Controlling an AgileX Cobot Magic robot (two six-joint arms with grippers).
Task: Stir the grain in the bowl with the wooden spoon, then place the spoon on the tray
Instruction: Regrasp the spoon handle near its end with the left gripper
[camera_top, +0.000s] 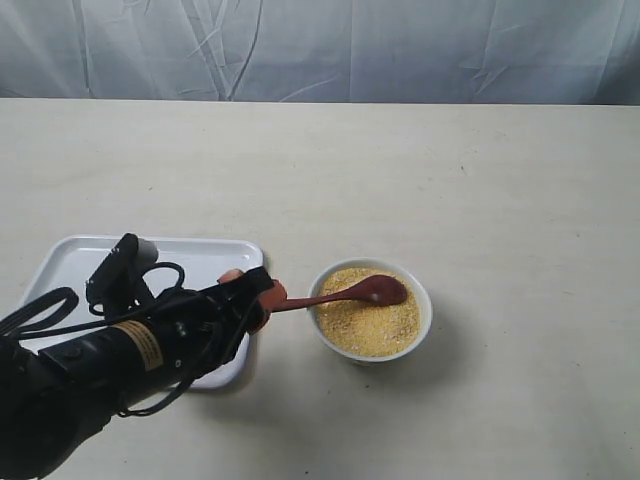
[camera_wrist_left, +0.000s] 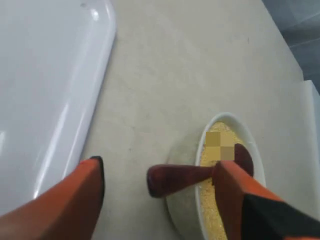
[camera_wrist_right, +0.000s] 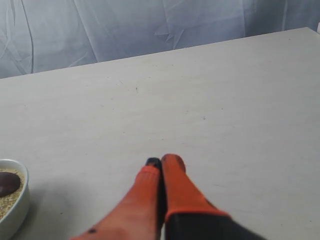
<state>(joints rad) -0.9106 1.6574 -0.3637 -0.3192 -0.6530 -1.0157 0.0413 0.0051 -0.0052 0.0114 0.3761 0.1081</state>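
The small white bowl (camera_top: 424, 312) holds golden grain (camera_top: 368, 326) and sits right of the white tray (camera_top: 75, 262). The dark reddish wooden spoon (camera_top: 352, 293) rests with its oval end on the grain and its handle sticking out over the rim toward the tray. My left gripper (camera_top: 256, 294) is open, and the handle end (camera_wrist_left: 177, 178) lies between its orange fingers (camera_wrist_left: 82, 192) without being clamped. In the left wrist view the bowl (camera_wrist_left: 184, 212), grain (camera_wrist_left: 211, 215) and tray (camera_wrist_left: 45, 90) all show. My right gripper (camera_wrist_right: 161, 161) is shut and empty over bare table, out of the exterior view.
The left arm's black body and cables (camera_top: 120, 345) lie over the tray's near right part. A wrinkled grey cloth backdrop (camera_top: 320, 45) hangs behind the table's far edge. In the right wrist view the bowl (camera_wrist_right: 17, 210) sits at the frame edge.
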